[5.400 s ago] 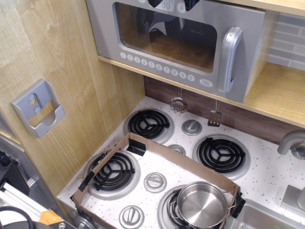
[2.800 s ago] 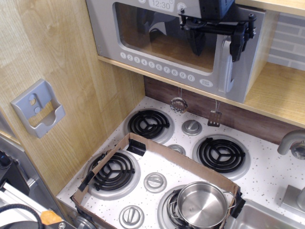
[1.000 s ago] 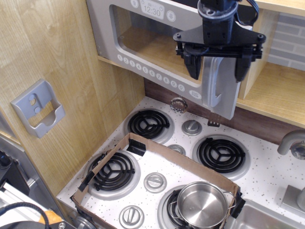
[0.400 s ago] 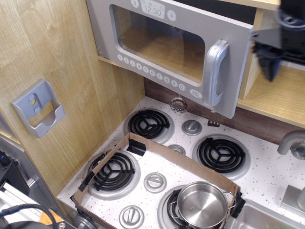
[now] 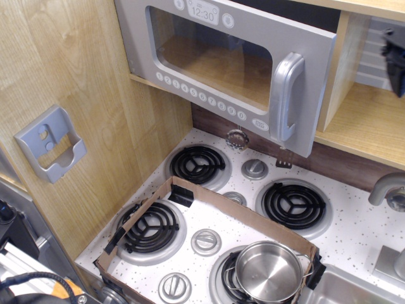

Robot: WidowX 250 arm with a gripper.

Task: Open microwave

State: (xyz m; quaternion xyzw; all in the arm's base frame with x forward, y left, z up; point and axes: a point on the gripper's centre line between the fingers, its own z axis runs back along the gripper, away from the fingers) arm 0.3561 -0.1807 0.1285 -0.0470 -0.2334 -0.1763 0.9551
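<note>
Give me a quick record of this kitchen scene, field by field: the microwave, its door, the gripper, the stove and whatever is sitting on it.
microwave: grey toy microwave on a wooden shelf above the stove
door: swung partly open, its handle side standing out from the body
clock: reads 12:30
gripper: only a dark blurred part at the right edge, apart from the door; open or shut cannot be told
stove: white speckled top with four coil burners
pot: empty steel pot on the front right burner
cardboard strip: bent around the front burners
</note>
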